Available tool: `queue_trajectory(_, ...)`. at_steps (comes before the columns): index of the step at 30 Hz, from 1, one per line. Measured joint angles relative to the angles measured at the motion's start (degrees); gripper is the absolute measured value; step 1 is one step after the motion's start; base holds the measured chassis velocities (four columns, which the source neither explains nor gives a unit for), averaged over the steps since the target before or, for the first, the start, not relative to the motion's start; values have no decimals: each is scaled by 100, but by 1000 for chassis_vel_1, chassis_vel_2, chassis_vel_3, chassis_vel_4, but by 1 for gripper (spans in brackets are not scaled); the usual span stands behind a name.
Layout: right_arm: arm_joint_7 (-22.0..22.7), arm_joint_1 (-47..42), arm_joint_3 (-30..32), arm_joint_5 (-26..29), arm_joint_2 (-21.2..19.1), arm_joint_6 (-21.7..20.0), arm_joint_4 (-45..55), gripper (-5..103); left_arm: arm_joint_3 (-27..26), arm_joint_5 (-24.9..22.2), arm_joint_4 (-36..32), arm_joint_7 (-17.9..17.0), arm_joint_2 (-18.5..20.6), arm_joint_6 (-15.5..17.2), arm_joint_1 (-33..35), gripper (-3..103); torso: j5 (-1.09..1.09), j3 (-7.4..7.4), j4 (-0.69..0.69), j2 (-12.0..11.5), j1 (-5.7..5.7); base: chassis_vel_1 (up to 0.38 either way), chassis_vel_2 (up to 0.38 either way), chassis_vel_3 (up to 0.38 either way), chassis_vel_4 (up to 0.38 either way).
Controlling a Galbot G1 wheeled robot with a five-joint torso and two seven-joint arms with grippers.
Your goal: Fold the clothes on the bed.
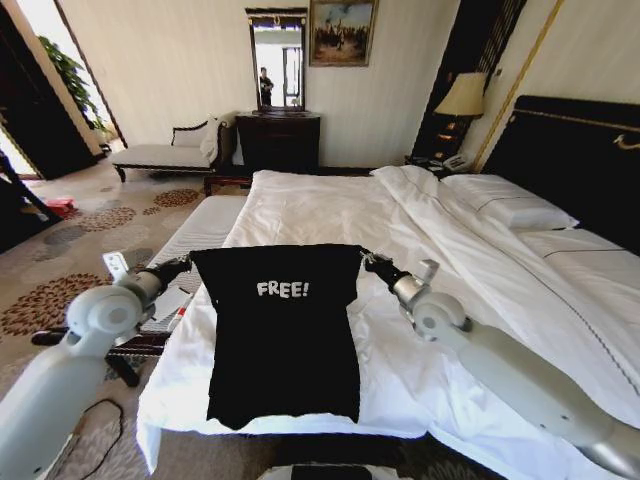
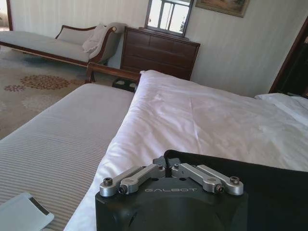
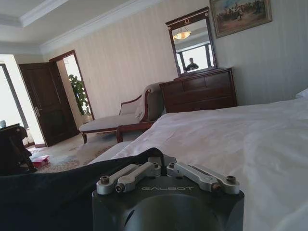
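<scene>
You have the black T-shirt (image 1: 283, 340) held up by its two top corners, stretched flat between both arms over the near end of the bed (image 1: 330, 215). Its white "FREE!" lettering faces you, and the hem hangs down to the white duvet (image 1: 440, 260) at the near edge of the mattress. Your left gripper (image 1: 189, 264) sits at the shirt's top left corner, fingers closed together on the black fabric; the left wrist view shows the cloth pinched at your left gripper (image 2: 169, 166) and running off to the side. Your right gripper (image 1: 368, 262) has the top right corner, and in the right wrist view your right gripper (image 3: 161, 163) is likewise clamped tight on the dark cloth. Far behind, a dark dresser (image 1: 278, 140) stands against the wall.
</scene>
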Motion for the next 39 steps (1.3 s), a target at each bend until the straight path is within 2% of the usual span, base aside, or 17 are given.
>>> queue_trajectory(1, 0, 0, 0, 0, 0, 0, 0, 1, 0, 0, 0, 0, 0, 0, 0, 1, 0, 0, 0, 0, 0, 0, 0, 0, 0)
queue_trajectory(3, 3, 287, -247, -105, 311, 49, -602, 1, 426, 194, 520, -11, -293, -54, -538, 1, 0, 0, 1, 0, 0, 0, 0, 0, 0)
queue_trajectory(4, 3, 287, -247, -105, 311, 49, -602, 1, 426, 194, 520, -11, -293, -54, -538, 1, 0, 0, 1, 0, 0, 0, 0, 0, 0)
queue_trajectory(7, -17, 481, -379, -229, 531, 77, -1197, 1, 823, 351, 1120, -26, -601, -90, -1089, 1, 0, 0, -4, 0, -1, 0, 0, 0, 0)
queue_trajectory(8, -41, 606, -454, -335, 681, 99, -1589, 1, 1088, 478, 1542, -32, -797, -127, -1432, 1, 2, 0, -6, 0, 0, 0, 0, 0, 0)
queue_trajectory(12, -88, 747, -554, -509, 893, 171, -2071, 1, 1413, 693, 2055, -17, -1070, -186, -1787, 1, 1, 0, -3, 0, 0, 0, 0, 0, 0)
queue_trajectory(14, -167, 881, -639, -689, 1139, 293, -2542, 1, 1611, 901, 2486, 15, -1343, -257, -2067, 1, 2, 0, -2, 0, 1, 0, 0, 0, 0)
queue_trajectory(21, -311, 1226, -734, -858, 1615, 474, -3417, 1, 1744, 1169, 3182, 71, -1629, -420, -2401, 1, 1, -1, 0, 1, -2, 0, 0, 0, 0)
queue_trajectory(25, -416, 1452, -759, -1041, 1945, 577, -4073, 1, 1918, 1335, 3824, 158, -1753, -561, -2671, 1, 0, 0, 1, 1, -1, 0, 0, 0, 0)
queue_trajectory(31, -422, 1512, -759, -1155, 2126, 577, -4391, 1, 2011, 1472, 4255, 208, -1897, -689, -2890, 1, 0, 0, -3, 1, -1, 0, 0, 0, 0)
queue_trajectory(39, -414, 1660, -717, -1292, 2472, 657, -4772, 1, 2182, 1651, 4772, 288, -2087, -926, -3262, 1, 0, -1, -1, 1, -1, 0, 0, 0, 0)
